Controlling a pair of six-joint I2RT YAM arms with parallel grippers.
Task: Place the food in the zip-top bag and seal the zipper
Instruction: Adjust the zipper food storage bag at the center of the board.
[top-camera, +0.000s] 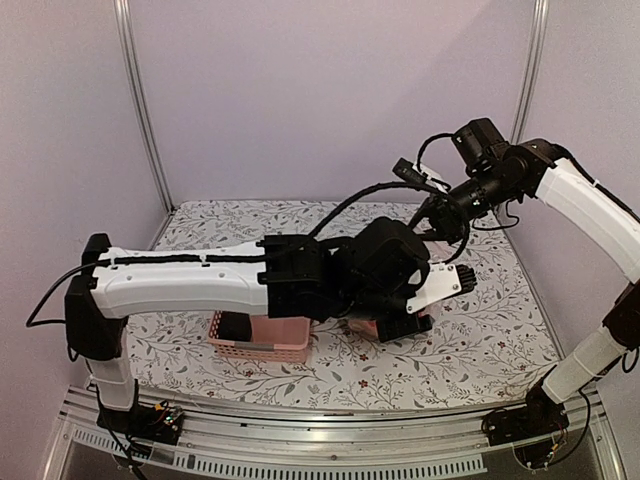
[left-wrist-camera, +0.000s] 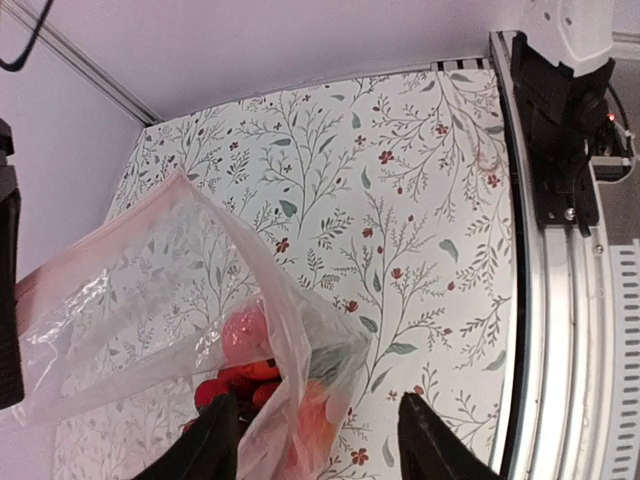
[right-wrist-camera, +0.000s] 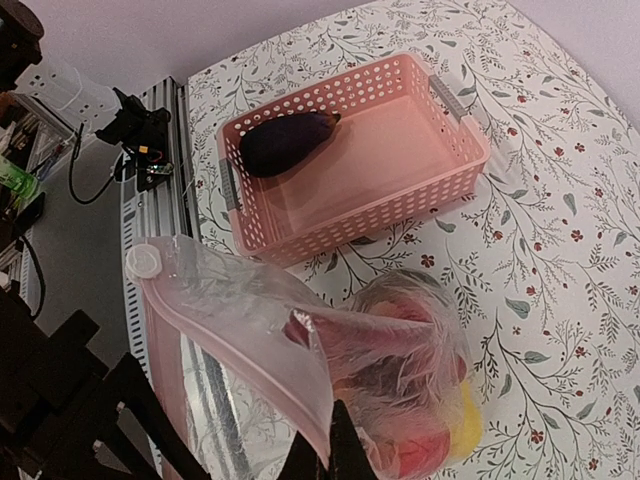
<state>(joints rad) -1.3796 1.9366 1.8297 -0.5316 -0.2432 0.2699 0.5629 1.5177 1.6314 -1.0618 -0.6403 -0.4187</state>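
The zip-top bag (right-wrist-camera: 250, 300) hangs above the table, clear and crinkly, mouth lifted. Red food (right-wrist-camera: 420, 450) and a yellow lemon (right-wrist-camera: 466, 420) sit in its bottom. My right gripper (right-wrist-camera: 335, 455) is shut on the mouth edge, on the pinkish zipper (right-wrist-camera: 230, 345). In the left wrist view the bag (left-wrist-camera: 150, 300) shows red pieces (left-wrist-camera: 245, 330) inside. My left gripper (left-wrist-camera: 320, 440) is open, its fingers on either side of the bag's mouth edge. A dark purple eggplant (right-wrist-camera: 288, 140) lies in the pink basket (right-wrist-camera: 400, 190). In the top view the left arm hides most of the bag.
The pink lattice basket (top-camera: 258, 345) stands at the table's near left, under the left arm. The aluminium rail (left-wrist-camera: 560, 330) with the right arm's base runs along the near edge. The floral cloth (left-wrist-camera: 400, 200) covers the table.
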